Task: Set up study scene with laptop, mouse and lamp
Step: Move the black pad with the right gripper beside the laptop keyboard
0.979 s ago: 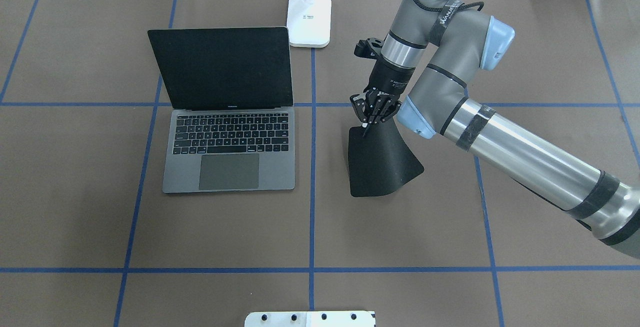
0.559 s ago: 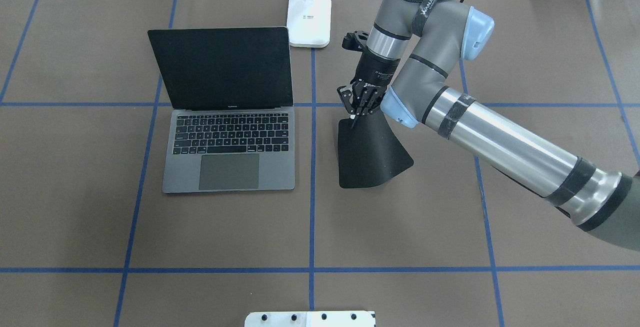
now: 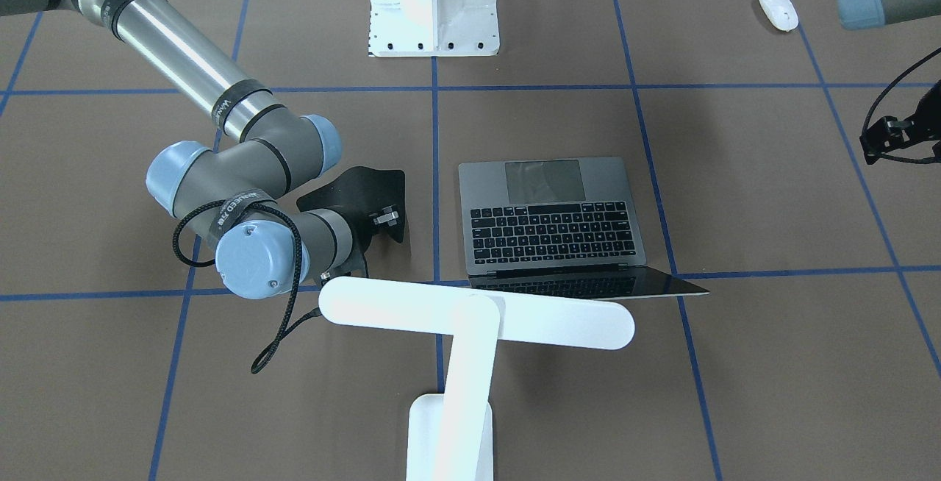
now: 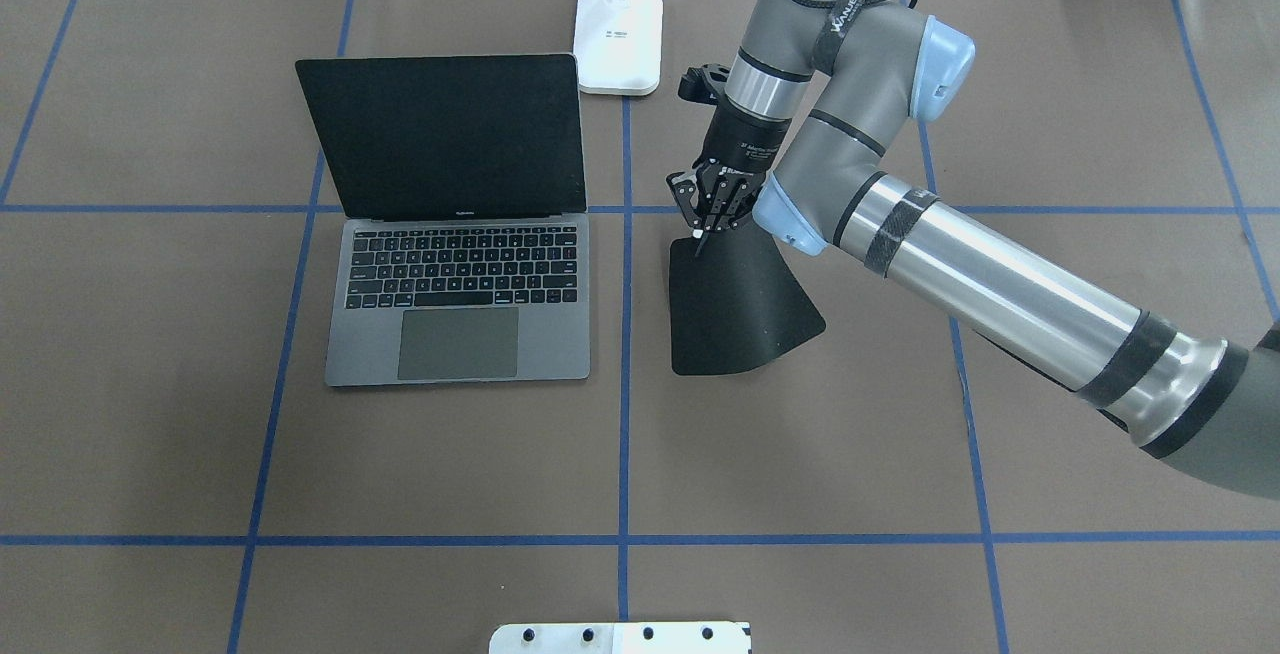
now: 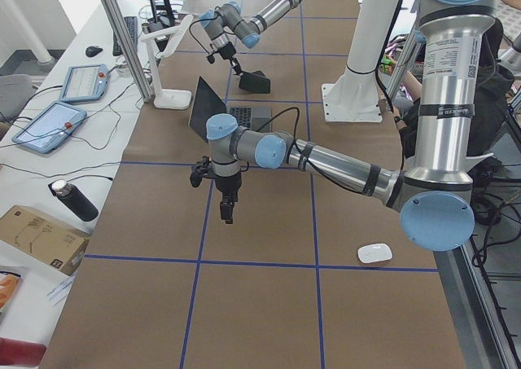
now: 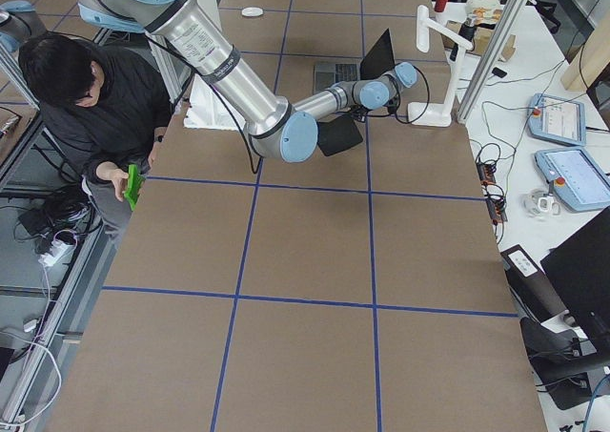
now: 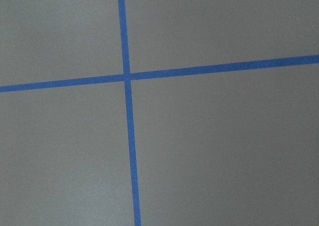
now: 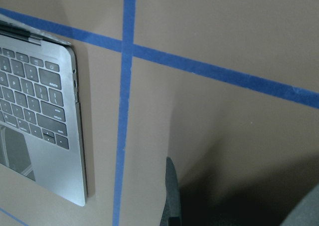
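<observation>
The open grey laptop sits left of the centre tape line, its dark screen upright. Behind it stands the white lamp, whose bar head hangs over the laptop's back edge. To the right of the laptop, my right gripper is shut on the far edge of a flat black pad, tilting it up while its near edge rests on the table. The white mouse lies far off on my left side. My left gripper hangs over bare table; I cannot tell whether it is open or shut.
A white ribbed pedestal with a bolted plate stands at the robot's side of the table. A person sits beside the table on the robot's right. Tablets and cables lie on the white bench past the far edge.
My right arm has carried the black pad leftward and slightly back, closer to the laptop. The laptop and lamp have not moved.
</observation>
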Motion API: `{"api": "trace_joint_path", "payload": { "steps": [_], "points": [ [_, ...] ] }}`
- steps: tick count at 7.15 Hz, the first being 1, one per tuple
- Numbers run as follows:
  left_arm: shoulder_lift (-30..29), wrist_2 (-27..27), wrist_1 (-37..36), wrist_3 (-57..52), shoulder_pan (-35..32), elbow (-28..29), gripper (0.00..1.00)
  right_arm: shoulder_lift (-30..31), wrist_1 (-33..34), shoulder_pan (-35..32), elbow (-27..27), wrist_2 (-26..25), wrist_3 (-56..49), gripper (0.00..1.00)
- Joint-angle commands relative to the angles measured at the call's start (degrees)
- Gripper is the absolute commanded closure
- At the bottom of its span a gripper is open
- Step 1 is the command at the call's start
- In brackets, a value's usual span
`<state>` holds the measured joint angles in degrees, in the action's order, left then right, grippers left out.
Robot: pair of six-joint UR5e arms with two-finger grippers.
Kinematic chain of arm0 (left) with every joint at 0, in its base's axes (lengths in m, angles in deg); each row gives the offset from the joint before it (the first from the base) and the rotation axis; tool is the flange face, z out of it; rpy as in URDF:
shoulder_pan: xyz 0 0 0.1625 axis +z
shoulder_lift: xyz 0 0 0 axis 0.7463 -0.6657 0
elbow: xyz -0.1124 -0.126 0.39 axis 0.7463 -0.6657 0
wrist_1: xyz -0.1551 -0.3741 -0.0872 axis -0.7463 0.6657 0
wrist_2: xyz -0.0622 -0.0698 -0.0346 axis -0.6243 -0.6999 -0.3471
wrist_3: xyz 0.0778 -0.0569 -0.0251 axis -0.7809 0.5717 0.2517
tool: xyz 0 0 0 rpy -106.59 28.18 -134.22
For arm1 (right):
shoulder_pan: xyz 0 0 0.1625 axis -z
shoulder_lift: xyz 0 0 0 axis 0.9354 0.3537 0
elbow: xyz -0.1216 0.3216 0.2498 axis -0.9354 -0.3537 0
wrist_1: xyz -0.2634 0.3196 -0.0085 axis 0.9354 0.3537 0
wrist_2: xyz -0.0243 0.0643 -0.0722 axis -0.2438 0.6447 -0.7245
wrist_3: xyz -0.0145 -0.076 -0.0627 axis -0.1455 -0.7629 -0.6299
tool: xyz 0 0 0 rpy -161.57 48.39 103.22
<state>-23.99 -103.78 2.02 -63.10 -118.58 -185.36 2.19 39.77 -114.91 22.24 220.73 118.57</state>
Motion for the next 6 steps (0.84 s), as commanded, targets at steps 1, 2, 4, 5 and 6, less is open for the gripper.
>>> {"api": "trace_joint_path", "payload": {
  "steps": [1, 2, 4, 5, 6],
  "points": [
    [-0.1, 0.0, 0.0, 0.0, 0.0, -0.1, 0.0, -0.7, 0.0, 0.3, -0.4, 0.4, 0.1, 1.0],
    [-0.1, 0.0, 0.0, 0.0, 0.0, -0.1, 0.0, -1.1, 0.0, 0.3, -0.8, 0.4, 0.1, 1.0],
    [-0.2, 0.0, 0.0, 0.0, -0.1, -0.1, 0.0, -1.3, -0.1, 0.2, -1.9, 0.4, 1.0, 1.0],
    [-0.2, 0.0, 0.0, 0.0, -0.1, -0.1, 0.0, -1.5, 0.0, 0.1, -2.3, 0.4, 1.1, 1.0],
    [-0.2, 0.0, 0.0, 0.0, -0.2, -0.1, 0.0, -3.0, 0.0, 0.1, -3.8, 0.6, 1.7, 1.0]
  ]
}}
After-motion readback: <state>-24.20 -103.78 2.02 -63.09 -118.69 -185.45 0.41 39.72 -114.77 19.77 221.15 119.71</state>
